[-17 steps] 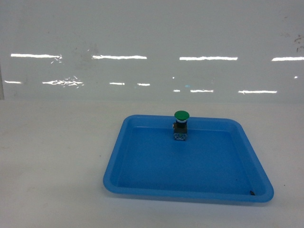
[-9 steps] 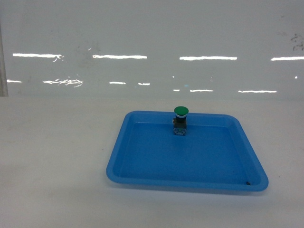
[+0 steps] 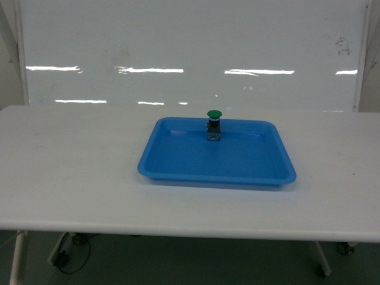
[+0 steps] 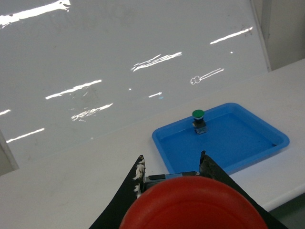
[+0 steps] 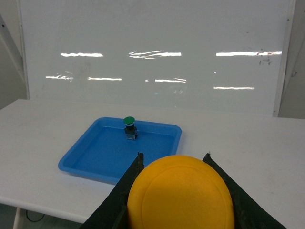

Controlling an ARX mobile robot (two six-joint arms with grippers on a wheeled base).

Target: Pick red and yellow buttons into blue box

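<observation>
In the left wrist view we see the left claw at the bottom centre of the frame, its two dark fingers closed against the red button. The red cap fills the lower edge and faces the camera, so the button's long axis runs away from us, toward the counter beyond. Further up and to the right lies the blue box, a shallow tray. A green-capped button stands upright inside it near the far rim.

In the head view the blue box sits at the middle of the white counter, with the green-capped button upright by its far wall. Neither claw shows there.

In the right wrist view the right claw sits at the bottom centre, closed around the yellow button. Its cap faces the camera, long axis pointing away toward the blue box, which lies left of centre with the green-capped button inside.
</observation>
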